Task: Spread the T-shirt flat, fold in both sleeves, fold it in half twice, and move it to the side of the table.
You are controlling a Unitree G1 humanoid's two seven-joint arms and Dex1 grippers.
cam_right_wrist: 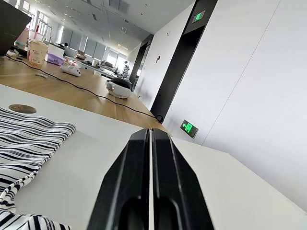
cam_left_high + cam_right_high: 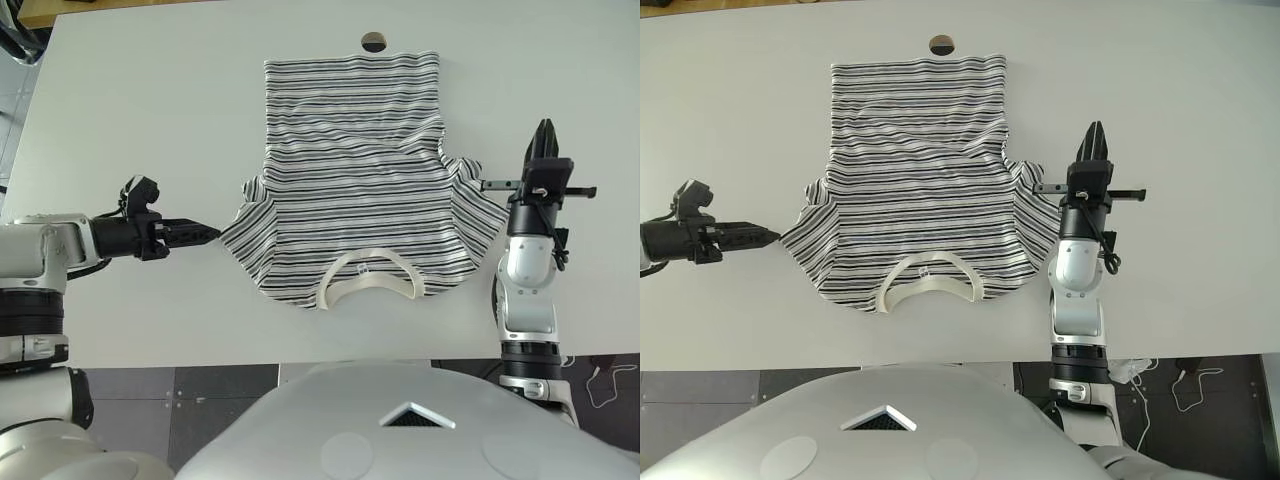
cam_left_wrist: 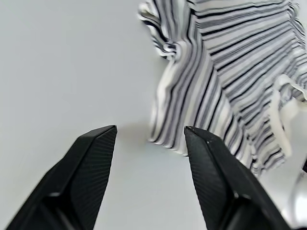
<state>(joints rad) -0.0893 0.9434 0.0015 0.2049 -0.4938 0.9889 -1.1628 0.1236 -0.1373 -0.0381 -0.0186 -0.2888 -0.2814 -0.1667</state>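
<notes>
A black-and-white striped T-shirt (image 2: 355,170) is laid out on the white worktop (image 2: 130,100), roughly in the middle. Its cream collar (image 2: 370,275) is turned towards the robot and its hem (image 2: 350,62) lies at the far side. The body of the garment is largely spread, though shallow wrinkles are seen across it. Neither sleeve is folded in: the left-hand sleeve (image 2: 250,215) is spread out to the side, bunched only near the underarm, and the right-hand sleeve (image 2: 475,195) is spread out likewise on the other side.

The left claw (image 2: 205,234) is held low over the worktop, pointing sideways at the left-hand sleeve, with its tip just short of the cloth. In the left wrist view its two black fingers (image 3: 91,163) are parted by a clear gap and nothing is held between them; the sleeve's edge is seen just beyond the tips.

The right claw (image 2: 544,128) is placed beside the right-hand sleeve, near it but apart from it, and is pointed away from the robot. In the right wrist view its fingers (image 1: 129,191) are pressed together with only a thin seam between them, and nothing is gripped.

A small round brown disc (image 2: 373,41) is set in the worktop just past the hem. Behind the worktop a long wooden desk (image 1: 57,86) carrying cables and small items is seen, and a green sign (image 1: 187,127) is fixed low on the wall
</notes>
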